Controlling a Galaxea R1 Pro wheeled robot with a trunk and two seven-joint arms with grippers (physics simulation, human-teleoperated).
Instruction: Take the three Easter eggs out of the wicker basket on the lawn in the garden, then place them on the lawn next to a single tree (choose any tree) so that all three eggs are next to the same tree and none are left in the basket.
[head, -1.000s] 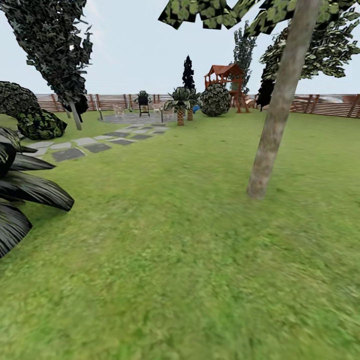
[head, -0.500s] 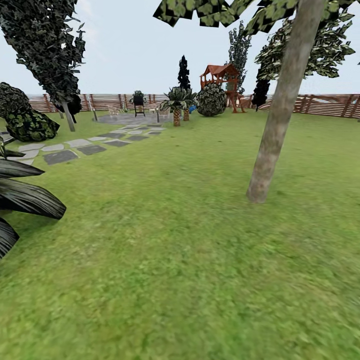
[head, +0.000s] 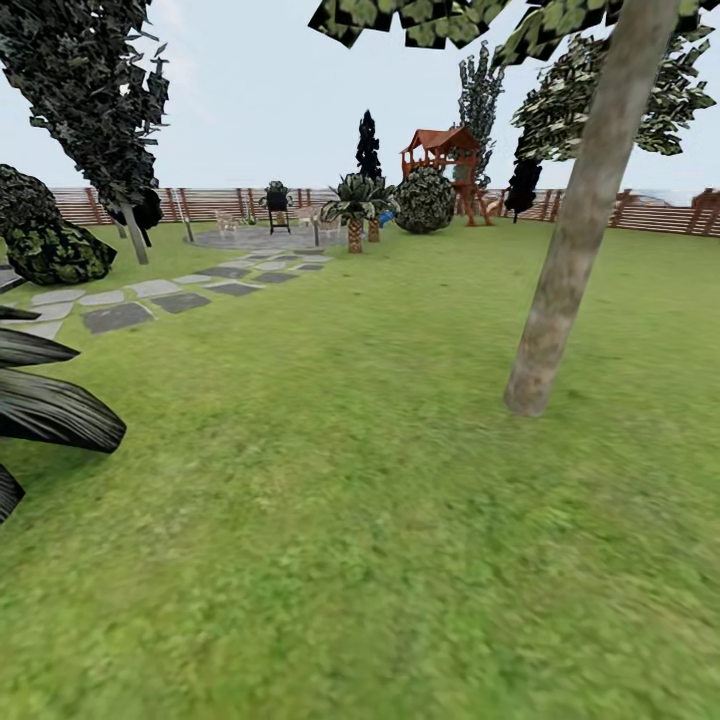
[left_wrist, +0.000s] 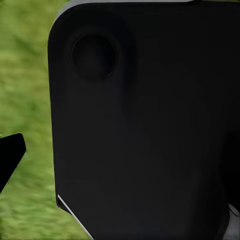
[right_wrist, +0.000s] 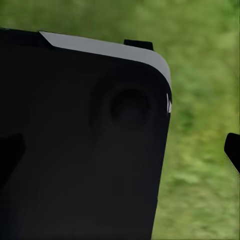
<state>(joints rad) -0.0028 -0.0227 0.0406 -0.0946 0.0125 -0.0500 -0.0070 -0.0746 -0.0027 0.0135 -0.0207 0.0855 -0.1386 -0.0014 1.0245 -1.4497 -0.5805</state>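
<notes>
Facing the lawn (head: 330, 520) beside a tree (head: 560, 300), the robot has every egg left to move, either hand's state untellable.

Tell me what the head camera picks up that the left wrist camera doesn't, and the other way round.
Head view: a pale tree trunk standing in the lawn, a stepping-stone path, a slatted wooden fence, a red-brown playset and dark broad leaves at the near left. Left wrist view: a large black rounded panel of the robot close to the lens, with a dark tip at one edge. Both share mottled green grass.
</notes>
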